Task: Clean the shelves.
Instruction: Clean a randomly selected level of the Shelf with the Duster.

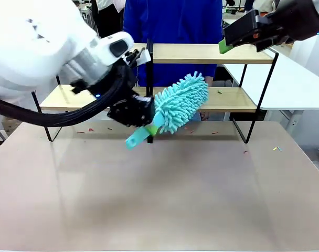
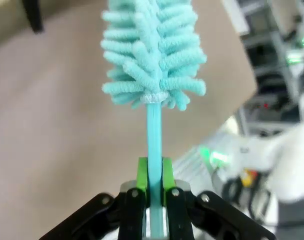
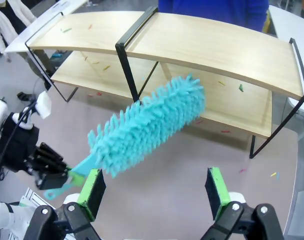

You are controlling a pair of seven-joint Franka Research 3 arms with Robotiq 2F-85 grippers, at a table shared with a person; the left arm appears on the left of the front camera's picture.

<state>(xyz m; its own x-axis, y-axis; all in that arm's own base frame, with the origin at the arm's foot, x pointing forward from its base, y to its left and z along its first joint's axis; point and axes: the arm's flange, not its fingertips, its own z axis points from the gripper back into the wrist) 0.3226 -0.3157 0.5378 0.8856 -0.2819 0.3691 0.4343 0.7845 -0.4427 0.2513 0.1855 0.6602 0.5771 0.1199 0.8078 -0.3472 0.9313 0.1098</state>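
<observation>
The shelves point(image 1: 212, 53) stand across the far side of the table, two light-wood boards in a black frame point(image 3: 217, 47). My left gripper point(image 1: 145, 125) is shut on the handle of a turquoise fluffy duster point(image 1: 180, 102). The duster head points up and to the right, in front of the lower board beside the central post. In the left wrist view the green pads point(image 2: 142, 172) clamp the thin handle below the duster head point(image 2: 152, 50). My right gripper point(image 3: 154, 192) hovers high above the table, open, with nothing between its pads; it looks down on the duster point(image 3: 147, 125). It also shows at the top right point(image 1: 225, 42).
A person in a blue top point(image 1: 172, 21) stands behind the shelves. Small coloured scraps lie on the boards point(image 3: 240, 88) and on the table near the frame's feet point(image 1: 214, 133). A white table point(image 1: 301, 79) adjoins at the right.
</observation>
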